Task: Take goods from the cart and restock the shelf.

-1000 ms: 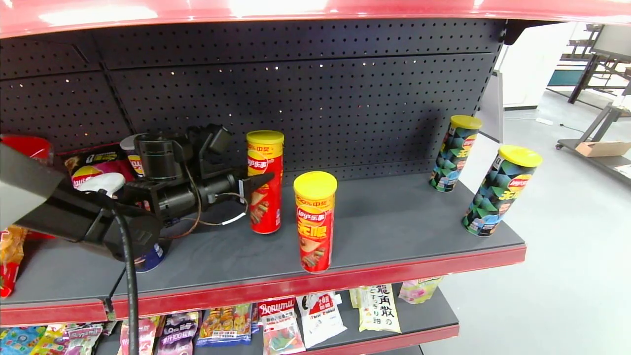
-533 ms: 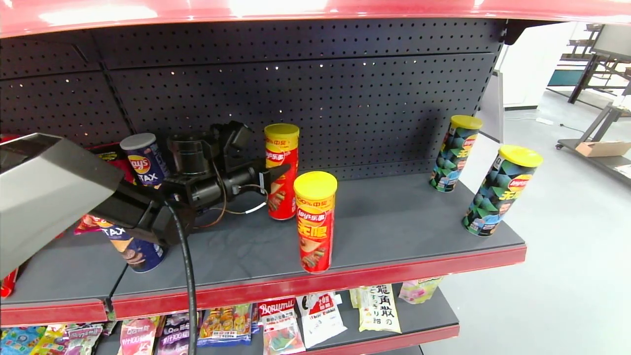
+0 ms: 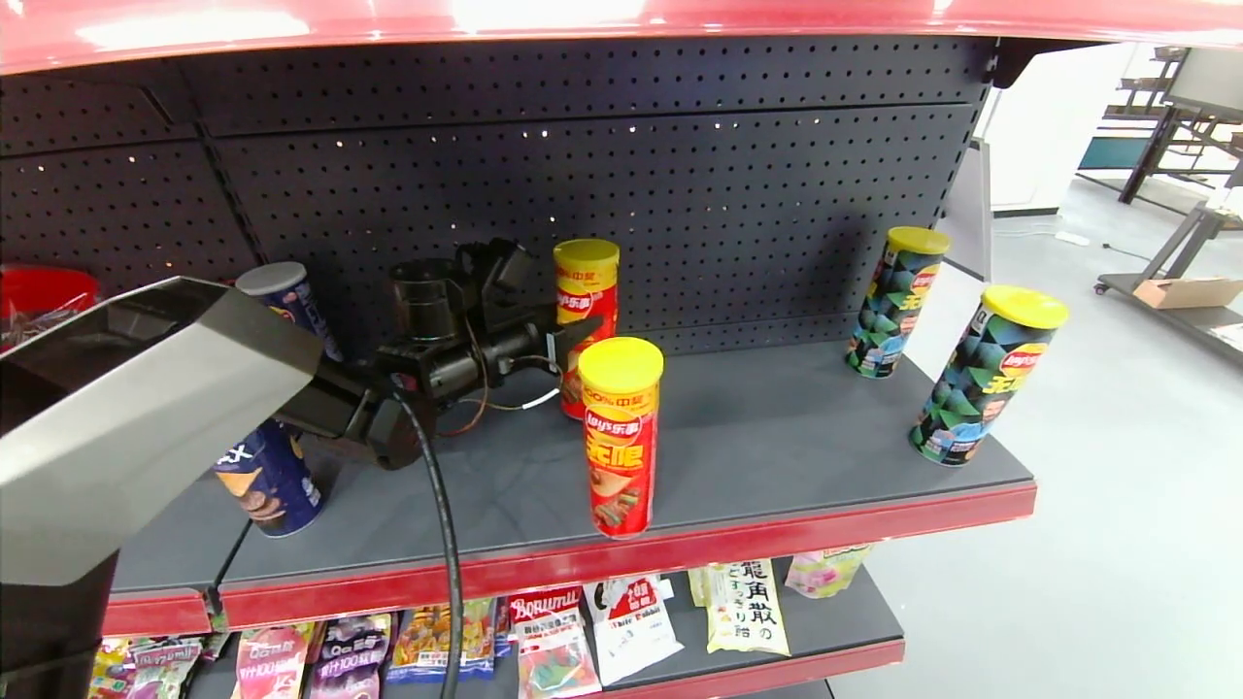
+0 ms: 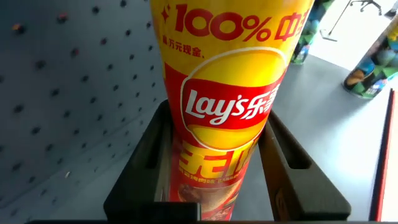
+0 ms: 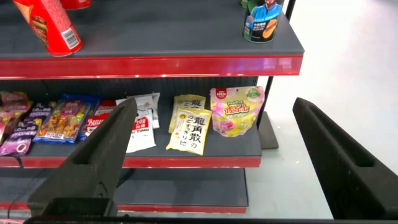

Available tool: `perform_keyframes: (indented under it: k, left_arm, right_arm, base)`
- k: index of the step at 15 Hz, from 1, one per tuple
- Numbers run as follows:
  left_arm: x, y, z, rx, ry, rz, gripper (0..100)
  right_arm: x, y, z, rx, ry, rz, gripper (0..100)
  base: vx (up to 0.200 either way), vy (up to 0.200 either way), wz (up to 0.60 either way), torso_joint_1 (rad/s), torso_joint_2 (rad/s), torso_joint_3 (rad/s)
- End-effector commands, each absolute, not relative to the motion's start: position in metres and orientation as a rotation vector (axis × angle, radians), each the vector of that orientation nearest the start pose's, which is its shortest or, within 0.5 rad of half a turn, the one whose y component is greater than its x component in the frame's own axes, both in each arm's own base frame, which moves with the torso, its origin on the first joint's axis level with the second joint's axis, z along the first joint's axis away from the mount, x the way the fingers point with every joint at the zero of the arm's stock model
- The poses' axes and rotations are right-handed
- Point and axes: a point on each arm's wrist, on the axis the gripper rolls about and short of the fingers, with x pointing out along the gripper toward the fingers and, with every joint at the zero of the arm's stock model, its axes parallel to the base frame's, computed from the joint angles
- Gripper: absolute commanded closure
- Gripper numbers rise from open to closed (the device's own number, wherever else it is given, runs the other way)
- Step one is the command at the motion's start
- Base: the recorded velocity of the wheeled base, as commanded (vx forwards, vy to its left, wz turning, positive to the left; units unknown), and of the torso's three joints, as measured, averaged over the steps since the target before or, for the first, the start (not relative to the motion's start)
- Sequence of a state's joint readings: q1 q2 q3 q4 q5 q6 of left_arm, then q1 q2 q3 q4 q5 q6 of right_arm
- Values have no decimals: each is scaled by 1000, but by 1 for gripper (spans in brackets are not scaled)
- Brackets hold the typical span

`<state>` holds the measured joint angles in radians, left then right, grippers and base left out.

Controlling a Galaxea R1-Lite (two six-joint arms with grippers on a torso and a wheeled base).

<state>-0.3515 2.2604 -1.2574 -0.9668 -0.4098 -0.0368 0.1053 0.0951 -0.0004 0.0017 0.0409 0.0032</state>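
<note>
My left gripper [image 3: 581, 342] is shut on a red chip can with a yellow lid [image 3: 586, 283]. It holds the can upright near the pegboard back of the grey shelf [image 3: 777, 437]. In the left wrist view the can [image 4: 224, 106] fills the space between the black fingers [image 4: 144, 168] of the left gripper [image 4: 217, 180]. The can's base is hidden behind a second red can [image 3: 621, 437] standing at the shelf's front edge. My right gripper [image 5: 217, 155] hangs open in front of the lower shelf, holding nothing.
Two dark patterned cans [image 3: 895, 301] [image 3: 986, 374] stand at the shelf's right end. Two blue cans [image 3: 267, 476] [image 3: 289, 296] stand to the left, partly behind my arm. Snack bags [image 5: 193, 121] lie on the lower shelf. Bare shelf shows between the red and dark cans.
My left arm has carried the red can to the right and toward the back of the shelf. The blue cans at the left have come into sight behind it.
</note>
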Motion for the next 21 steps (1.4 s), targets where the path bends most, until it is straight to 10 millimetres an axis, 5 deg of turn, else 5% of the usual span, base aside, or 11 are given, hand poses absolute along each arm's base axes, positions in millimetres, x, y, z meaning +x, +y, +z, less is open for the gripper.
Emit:
perform_keyframes:
  k: [1,8,21]
  left_arm:
    - [425,-173,109,-37,62,-777,100]
    - [437,-183,95,-37,62,-775,100]
    - [439,-190,104,-119,48,-554,100]
  right_arm:
    - [-15,-1,77,0,98,147,0]
    - [-16,-1,78,0,97,147,0]
    - [-15,-1,77,0,98,147,0]
  base:
    - [0,0,0,0,0,0]
    - [0,0,0,0,0,0]
    - [0,0,0,0,0,0]
